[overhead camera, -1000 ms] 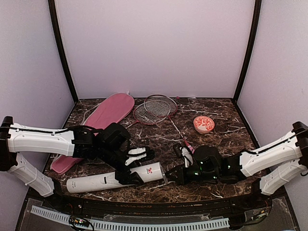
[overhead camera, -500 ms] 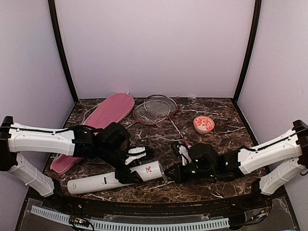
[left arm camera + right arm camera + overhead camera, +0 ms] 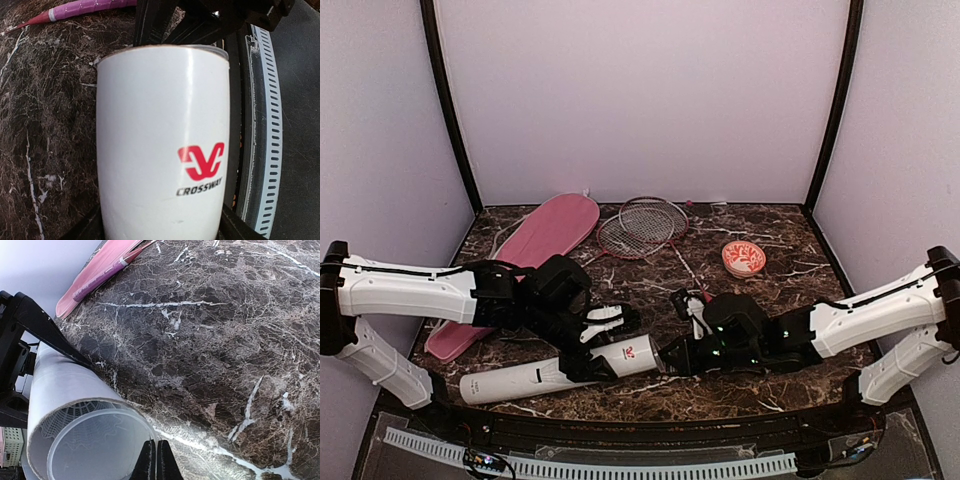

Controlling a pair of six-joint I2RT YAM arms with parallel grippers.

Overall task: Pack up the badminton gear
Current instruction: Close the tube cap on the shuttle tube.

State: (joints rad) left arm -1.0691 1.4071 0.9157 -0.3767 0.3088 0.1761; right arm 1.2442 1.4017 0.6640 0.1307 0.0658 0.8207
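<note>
The white red-logo tube [image 3: 530,377] is held sideways over the table near its front edge. My left gripper [image 3: 582,360] holds it near its open end, and the tube [image 3: 160,125] fills the space between the fingers. My right gripper [image 3: 155,460] is shut on the rim of a clear plastic lid [image 3: 95,450] held at the tube's mouth [image 3: 60,385]. A white latticed shuttlecock skirt [image 3: 65,419] shows inside. Two red-framed rackets [image 3: 642,226] lie at the back with one pink handle [image 3: 90,6] reaching forward. The pink bag [image 3: 545,238] lies at the back left.
A red-and-white round cap [image 3: 743,258] sits on the dark marble table [image 3: 780,290] at the right. A slotted white strip [image 3: 270,125] runs along the front edge beside the tube. Purple walls close in the back and sides.
My right arm has barely moved, keeping its shut gripper and the clear lid at the tube's mouth. The left arm and the tube have stayed put.
</note>
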